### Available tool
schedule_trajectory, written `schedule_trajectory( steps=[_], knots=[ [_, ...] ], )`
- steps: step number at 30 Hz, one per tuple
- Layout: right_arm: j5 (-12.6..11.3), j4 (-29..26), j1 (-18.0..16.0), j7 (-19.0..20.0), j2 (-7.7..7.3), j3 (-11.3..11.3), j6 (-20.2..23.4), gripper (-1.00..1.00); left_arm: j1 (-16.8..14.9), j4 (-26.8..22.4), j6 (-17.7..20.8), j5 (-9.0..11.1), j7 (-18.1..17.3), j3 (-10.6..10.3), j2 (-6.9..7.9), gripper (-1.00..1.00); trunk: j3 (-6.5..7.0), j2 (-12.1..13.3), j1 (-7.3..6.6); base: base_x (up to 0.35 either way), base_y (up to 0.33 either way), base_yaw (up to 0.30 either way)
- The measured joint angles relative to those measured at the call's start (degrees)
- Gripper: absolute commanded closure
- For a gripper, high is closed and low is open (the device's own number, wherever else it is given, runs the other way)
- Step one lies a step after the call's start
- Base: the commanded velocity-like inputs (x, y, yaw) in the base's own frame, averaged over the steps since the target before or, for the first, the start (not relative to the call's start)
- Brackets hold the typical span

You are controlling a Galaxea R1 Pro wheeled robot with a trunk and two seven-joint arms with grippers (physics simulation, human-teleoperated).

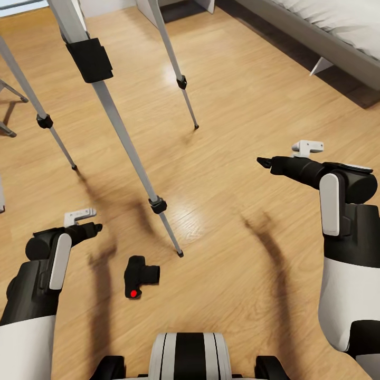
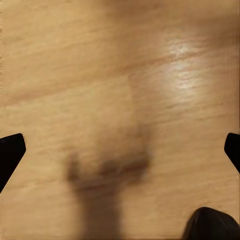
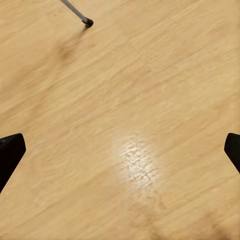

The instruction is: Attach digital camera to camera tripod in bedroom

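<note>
**Camera on the floor, pick-up not yet begun**

The small black DSLR-shaped digital camera (image 1: 139,276), with its short lens and red round button, is seen lying on the light wood floor (image 1: 248,111) just ahead of the robot's base, near the foot of the nearest leg of the tall silver-grey metal camera tripod (image 1: 113,119). The tripod's three telescoping legs with black joints are spread over the floor ahead; its head is cut off by the top of the head view. The edge of a grey bed (image 1: 322,39) is seen at the far right.

The left gripper (image 1: 89,228) is held above the floor, near the camera but apart from it; in the left wrist view its fingertips (image 2: 11,150) are spread wide with nothing between them. The right gripper (image 1: 265,162) is held well apart from the camera, its jaws likewise spread and empty.

The step in hand is judged to be the approach to the camera. The next move calls for the left gripper to be lowered over the camera body and closed on it, after which the camera would have to be lifted to the tripod head.
</note>
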Motion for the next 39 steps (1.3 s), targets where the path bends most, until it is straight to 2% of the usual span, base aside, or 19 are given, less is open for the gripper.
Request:
schedule_trajectory(
  steps=[4, 8, 9, 12, 13, 16, 17, 20, 21, 23, 30, 39],
  knots=[
    [0.01, 0.0, 0.04, 0.01, 0.0, -0.03, 0.0, -1.0, 1.0, -0.4, -0.44, -0.09, -0.45, -0.18, 0.85, -1.0, 0.0, 0.0, 0.0, 0.0, 0.0, 0.0],
    [0.01, 0.0, 0.2, 0.02, 0.0, -0.06, 0.0, -1.0, 3.09, -0.98, -1.05, 0.08, -2.15, -2.08, 3.48, -1.0, 0.0, 0.0, 0.0, 0.0, 0.0, 0.0],
    [0.0, 0.0, 0.2, 0.03, 0.0, -0.06, 0.0, -1.0, 3.11, -0.99, -1.05, 0.07, -2.17, -2.1, 3.5, -1.0, 0.0, 0.0, 0.0, 0.0, 0.0, 0.0],
    [-0.03, 0.0, 0.37, 0.03, 0.0, -0.07, 0.0, -1.0, 4.16, -1.12, -1.46, -0.3, -3.7, -5.05, 5.3, -1.0, 0.0, 0.0, 0.0, 0.0, 0.0, 0.0],
    [-0.03, 0.0, 0.37, 0.03, 0.0, -0.07, 0.0, -1.0, 4.17, -1.12, -1.46, -0.34, -3.72, -5.09, 5.32, -1.0, 0.0, 0.0, 0.0, 0.0, 0.0, 0.0],
    [-0.05, 0.0, 0.5, 0.03, 0.0, -0.06, 0.0, -1.0, 4.86, -1.16, -2.84, -1.81, -5.03, -10.34, 8.37, -1.0, 0.0, 0.0, 0.0, 0.0, 0.0, 0.0],
    [-0.05, 0.0, 0.5, 0.03, 0.0, -0.06, 0.0, -1.0, 4.87, -1.16, -2.86, -1.86, -5.05, -10.4, 8.41, -1.0, 0.0, 0.0, 0.0, 0.0, 0.0, 0.0],
    [-0.1, 0.0, 0.61, 0.02, -0.04, -0.06, 0.0, -1.0, 5.23, -1.43, -4.99, -2.83, -6.34, -14.52, 11.46, -1.0, 0.0, 0.0, 0.0, 0.0, 0.0, 0.0],
    [-0.1, 0.0, 0.61, 0.02, -0.04, -0.06, 0.0, -1.0, 5.24, -1.44, -5.02, -2.84, -6.36, -14.56, 11.49, -1.0, 0.0, 0.0, 0.0, 0.0, 0.0, 0.0],
    [-0.11, 0.0, 0.84, 0.05, -0.06, -0.05, 0.0, -1.0, 5.39, -1.57, -6.16, -3.14, -6.82, -16.07, 12.73, -1.0, 0.0, 0.0, 0.0, 0.0, 0.0, 0.0],
    [-0.08, 0.0, 1.77, 0.1, -0.02, -0.02, 0.0, -1.0, 5.6, -1.79, -6.48, -3.44, -7.6, -18.33, 14.37, -1.0, 0.0, 0.0, 0.0, 0.0, 0.0, 0.0],
    [-0.14, 0.0, 2.35, 0.11, -0.01, 0.03, 0.0, -1.0, 5.77, -2.1, -6.91, -3.6, -7.84, -19.05, 15.63, -1.0, 0.0, 0.0, 0.0, 0.0, 0.0, 0.0]
  ],
)
